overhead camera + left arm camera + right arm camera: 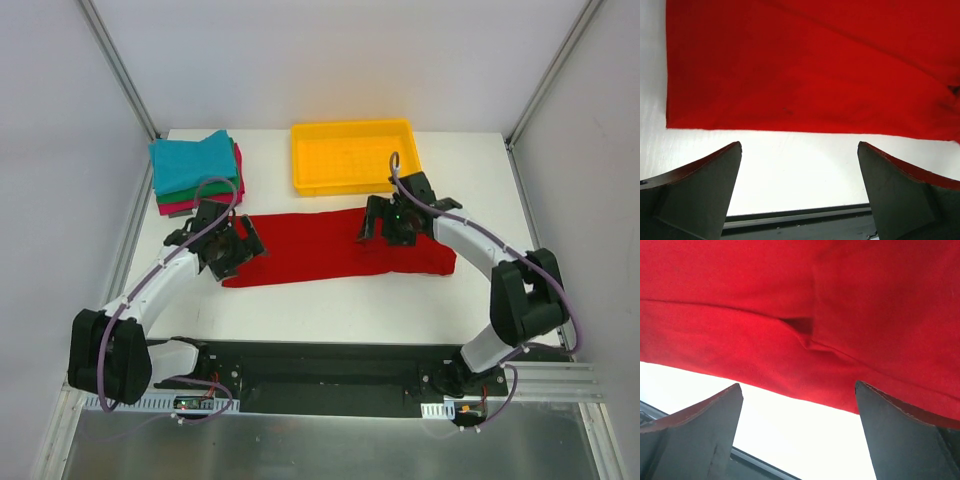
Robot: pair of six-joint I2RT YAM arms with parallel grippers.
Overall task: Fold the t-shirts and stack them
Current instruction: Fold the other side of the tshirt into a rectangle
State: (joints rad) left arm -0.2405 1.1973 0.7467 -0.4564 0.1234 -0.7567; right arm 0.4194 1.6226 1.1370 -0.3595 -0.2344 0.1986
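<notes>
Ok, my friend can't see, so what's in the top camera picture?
A bright red cloth t-shirt lies flat across a white table, with the open left gripper at its left end and the open right gripper over its right half. Behind sit a stack of folded teal, green and pink-red shirts and a yellow plastic tray.

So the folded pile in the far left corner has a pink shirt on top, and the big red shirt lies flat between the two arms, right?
Not quite. On top of that pile is the teal shirt, not a pink one, as the top external view shows. The big red shirt does lie flat between the two arms.
</notes>
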